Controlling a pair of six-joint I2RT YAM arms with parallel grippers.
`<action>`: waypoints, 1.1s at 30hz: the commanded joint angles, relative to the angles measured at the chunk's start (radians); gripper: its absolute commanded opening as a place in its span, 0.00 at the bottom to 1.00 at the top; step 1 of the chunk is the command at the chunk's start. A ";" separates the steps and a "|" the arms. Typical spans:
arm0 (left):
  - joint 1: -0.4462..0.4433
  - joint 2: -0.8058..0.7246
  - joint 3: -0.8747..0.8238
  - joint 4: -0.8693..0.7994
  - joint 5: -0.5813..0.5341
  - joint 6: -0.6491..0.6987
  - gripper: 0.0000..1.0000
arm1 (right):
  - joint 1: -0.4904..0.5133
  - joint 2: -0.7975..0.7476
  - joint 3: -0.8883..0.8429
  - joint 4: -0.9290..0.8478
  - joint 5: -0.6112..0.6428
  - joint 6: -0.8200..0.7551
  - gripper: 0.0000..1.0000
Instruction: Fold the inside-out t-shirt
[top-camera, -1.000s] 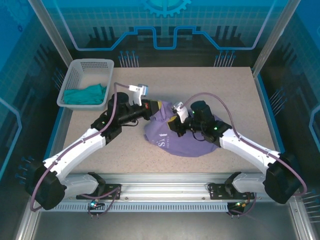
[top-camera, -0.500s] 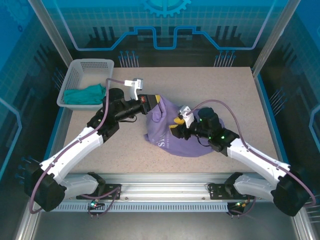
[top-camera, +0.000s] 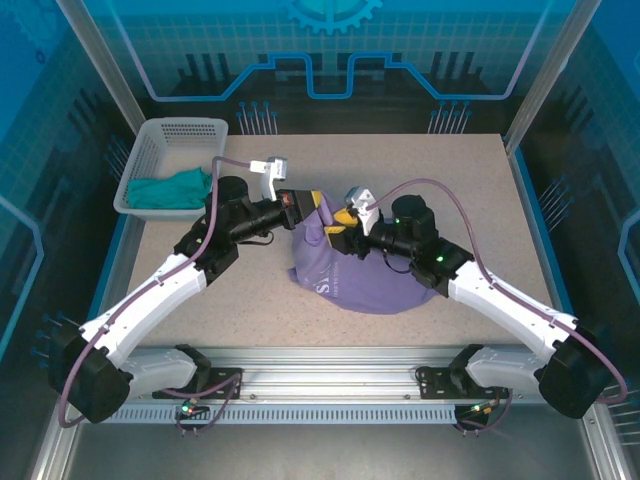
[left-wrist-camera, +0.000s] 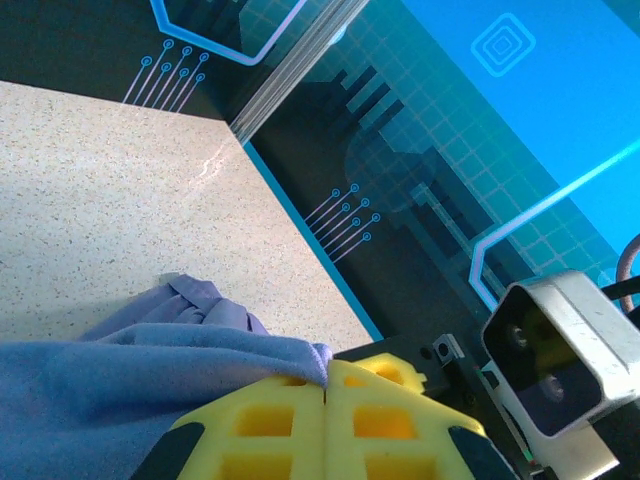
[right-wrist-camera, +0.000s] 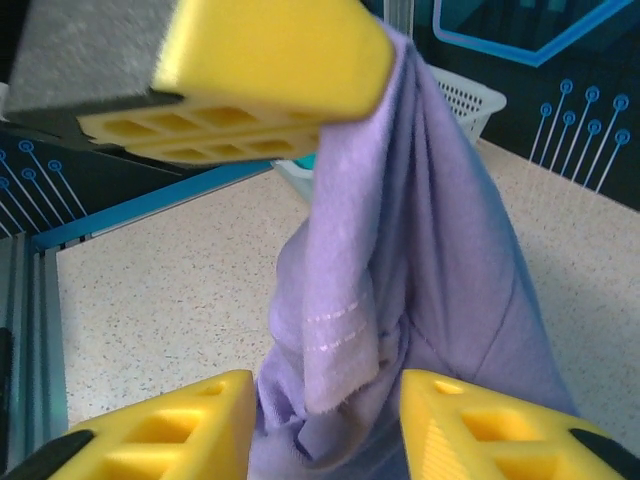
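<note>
While both arms are reaching inward over the speckled table, the left gripper is lifting an edge of the inside-out t-shirt, and the right gripper is hovering just beside it. A basket is sitting at the table's far left corner.

At the left wrist, the left gripper is clamping the inside-out t-shirt.

At the right wrist, the right gripper is standing spread, the inside-out t-shirt hanging between its fingers.

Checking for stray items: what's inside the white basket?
A crumpled teal-green garment lies in the white basket, at its near end; the far end shows bare mesh floor. Whatever is beneath the garment is covered.
</note>
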 joint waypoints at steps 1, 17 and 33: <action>0.005 -0.021 0.009 0.010 0.017 -0.002 0.00 | 0.012 0.006 0.039 0.014 -0.003 -0.014 0.35; 0.005 0.009 0.002 -0.035 -0.064 0.050 0.00 | 0.012 0.016 0.117 -0.058 -0.097 0.013 0.01; 0.012 -0.159 -0.181 -0.144 -0.234 0.182 0.57 | -0.088 0.115 0.209 -0.046 -0.218 0.319 0.00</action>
